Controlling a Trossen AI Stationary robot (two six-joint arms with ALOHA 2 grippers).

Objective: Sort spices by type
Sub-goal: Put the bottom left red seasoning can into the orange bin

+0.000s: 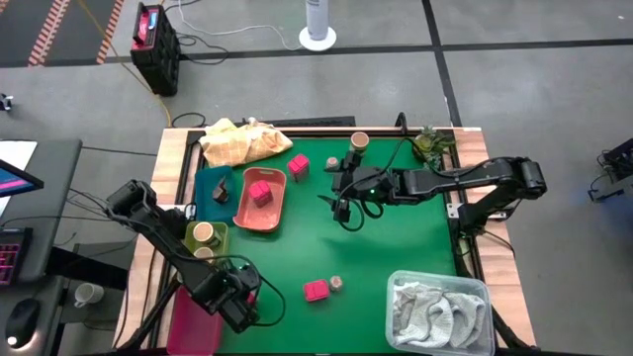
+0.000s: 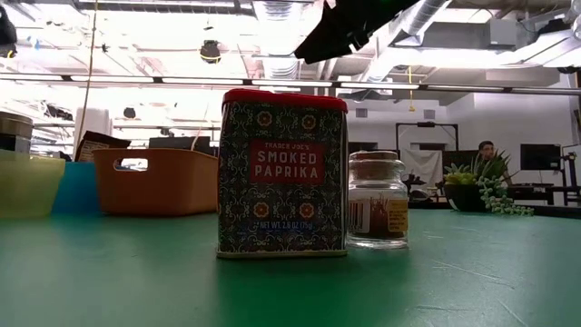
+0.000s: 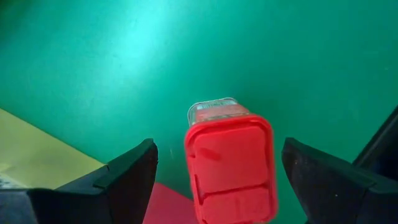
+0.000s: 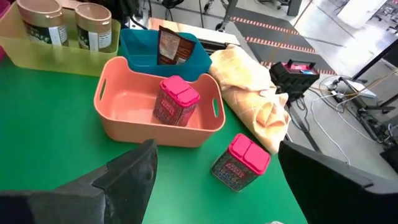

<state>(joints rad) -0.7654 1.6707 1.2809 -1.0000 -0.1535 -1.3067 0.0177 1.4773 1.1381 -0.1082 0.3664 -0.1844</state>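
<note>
Left gripper (image 3: 217,180), fingers spread, around a red-lidded paprika tin (image 3: 230,165), right gripper (image 1: 341,203), fingers spread, above green tabletop (image 1: 396,247), salmon tray (image 1: 259,213) nearby

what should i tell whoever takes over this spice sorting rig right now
Left hand: open, hovering over a red-lidded paprika tin at the near left, not gripping.
Right hand: open, empty, above mid-table.
Done: one red-lidded tin stands in the salmon tray; two tan-lidded cups in the lime tray; a dark packet in the teal tray.
Left: a tin beside the yellow cloth, a tin and small glass jar near front, a tan cup at the back.
</note>
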